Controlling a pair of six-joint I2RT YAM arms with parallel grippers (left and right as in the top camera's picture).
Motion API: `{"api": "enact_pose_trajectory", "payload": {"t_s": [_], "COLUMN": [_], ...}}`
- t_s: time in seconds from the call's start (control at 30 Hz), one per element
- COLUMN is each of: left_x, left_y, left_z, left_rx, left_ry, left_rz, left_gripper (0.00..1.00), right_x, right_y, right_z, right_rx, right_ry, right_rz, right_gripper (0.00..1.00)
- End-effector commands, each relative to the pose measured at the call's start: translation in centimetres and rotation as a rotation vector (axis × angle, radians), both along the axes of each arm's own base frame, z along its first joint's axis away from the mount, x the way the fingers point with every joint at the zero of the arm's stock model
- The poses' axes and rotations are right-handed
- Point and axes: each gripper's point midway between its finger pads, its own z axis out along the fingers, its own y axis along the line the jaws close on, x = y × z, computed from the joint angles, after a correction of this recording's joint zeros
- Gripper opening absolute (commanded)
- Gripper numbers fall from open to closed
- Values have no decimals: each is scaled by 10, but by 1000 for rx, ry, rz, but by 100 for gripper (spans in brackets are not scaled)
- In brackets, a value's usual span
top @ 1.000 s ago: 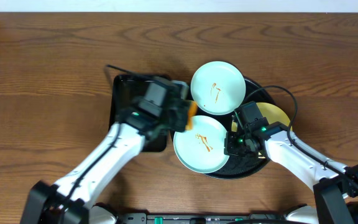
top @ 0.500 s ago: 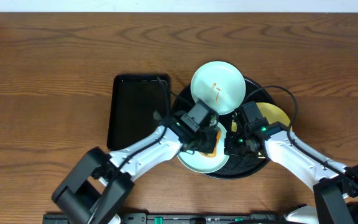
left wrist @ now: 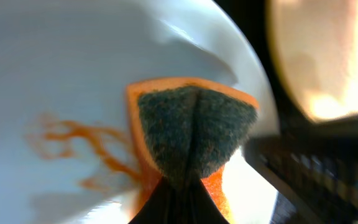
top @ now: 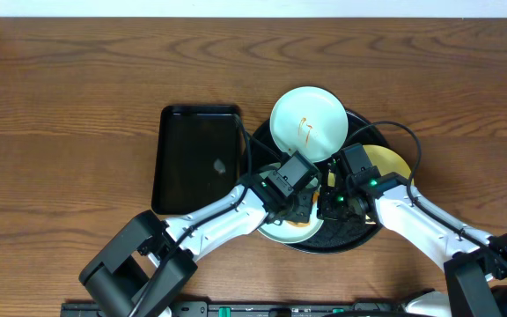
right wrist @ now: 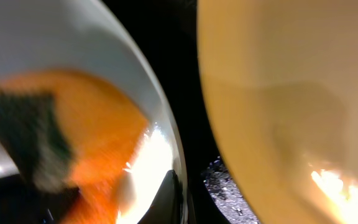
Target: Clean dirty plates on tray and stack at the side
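The round black tray (top: 356,239) holds three plates. The back bluish-white plate (top: 309,123) has an orange sauce smear. The yellow plate (top: 392,162) lies at the right, also in the right wrist view (right wrist: 291,93). The front bluish-white plate (top: 275,232) is mostly hidden under the arms; its sauce smear (left wrist: 73,134) shows in the left wrist view. My left gripper (top: 293,198) is shut on an orange sponge with a dark scouring side (left wrist: 194,140), pressed onto this plate. My right gripper (top: 333,202) is shut on that plate's right rim (right wrist: 166,149).
A rectangular black tray (top: 196,158) lies left of the round tray, with nothing on it. Brown wooden table (top: 69,106) stretches to the left and back. The table's far edge runs along the top of the overhead view.
My left gripper carried the sponge from beside the rectangular tray rightward onto the front plate, now near its right side. The right arm has not moved.
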Motion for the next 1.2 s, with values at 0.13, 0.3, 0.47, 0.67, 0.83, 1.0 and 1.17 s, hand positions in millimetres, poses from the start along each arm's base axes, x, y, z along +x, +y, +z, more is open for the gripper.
{"api": "enact_pose_trajectory", "payload": {"t_s": [0.13,0.3,0.47,0.67,0.83,1.0,1.17], "left_x": [61,59,40,52,71,83,86], "left_y": [66,76,82,130,172,202,209], "left_z": [-4,8,48,94,99,91,72], "left_rx": [197,178,129,182,201,197,147], "left_ry": [-158,-127,-125,-257,-262,-218,-119], "left_rz": [211,179,138,260,382,471,494], "left_gripper": [7,8,8,7,7,7,7], "right_x": [-12,-12,-10,5,21,34,40], "right_y": [-2,-2,-2,5,11,2,-7], "right_z": [-8,-8,-8,-3,7,18,35], "right_rx": [-18,-19,-20,-1,2,-62,-107], "right_ry": [34,34,23,-74,-152,-222,-297], "right_rz": [16,16,20,103,168,171,181], "right_gripper": [1,1,1,1,1,1,1]}}
